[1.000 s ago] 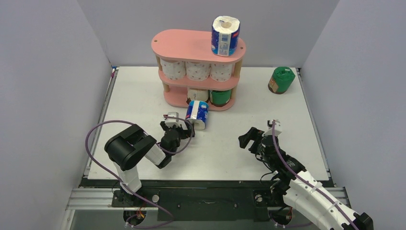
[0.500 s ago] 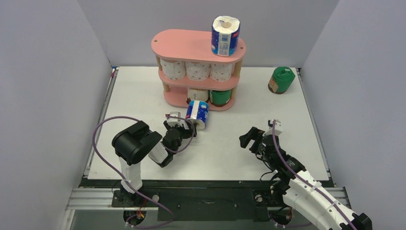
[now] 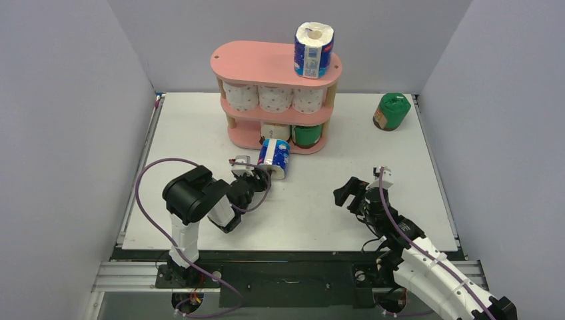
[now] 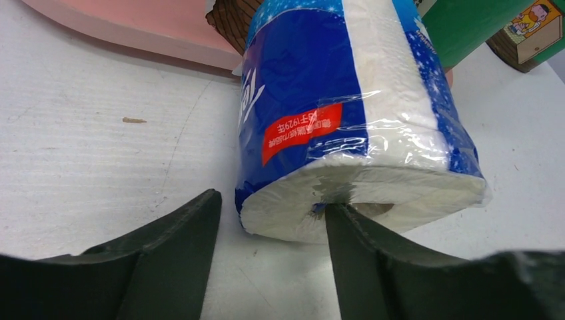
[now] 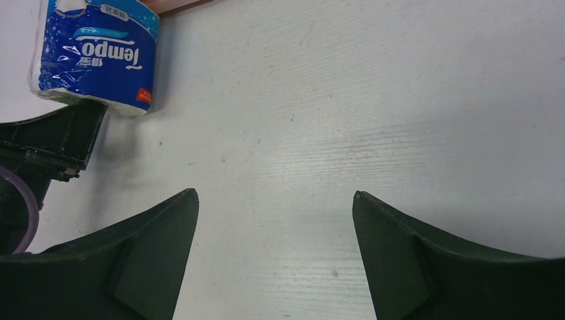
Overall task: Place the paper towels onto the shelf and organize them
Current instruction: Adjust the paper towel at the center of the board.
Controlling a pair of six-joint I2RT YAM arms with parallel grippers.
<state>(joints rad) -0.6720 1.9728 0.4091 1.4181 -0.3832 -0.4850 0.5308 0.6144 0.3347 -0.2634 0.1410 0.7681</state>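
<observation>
My left claw (image 4: pixel 270 200) was down at the counter (image 3: pixel 200 127), low in the centre of the overhead view, with its jaws apart and nothing clamped between them. It stood at the near end of a blue-and-white roll (image 4: pixel 313 100) that lay on its side just in front of the shelf (image 3: pixel 266 63). In my left wrist view the roll filled the upper middle of the frame, its white end face turned toward me. One finger (image 4: pixel 180 253) sat at lower left, just beside the roll's outer wrap, with a thin strip of counter showing between them. The other finger (image 4: pixel 360 267) rose from lower right with its tip at the cardboard core. Whether that tip was inside the hole or only against the end face I could not tell from that angle.

My right claw (image 5: pixel 275 193) hung wide open over bare counter at the lower right of the overhead view, holding nothing and well apart from the roll.

The shelf stood at top centre. Toward the right end of its top board, a second blue-and-white roll (image 3: pixel 314 50) stood upright. Three pink-dotted rolls (image 3: pixel 274 99) sat side by side on the middle board. On the bottom board were a pale roll (image 3: pixel 274 132) and a green roll (image 3: pixel 307 135) beside it. Another green-wrapped roll (image 3: pixel 391 111) stood alone on the counter at upper right, well apart from the shelf
</observation>
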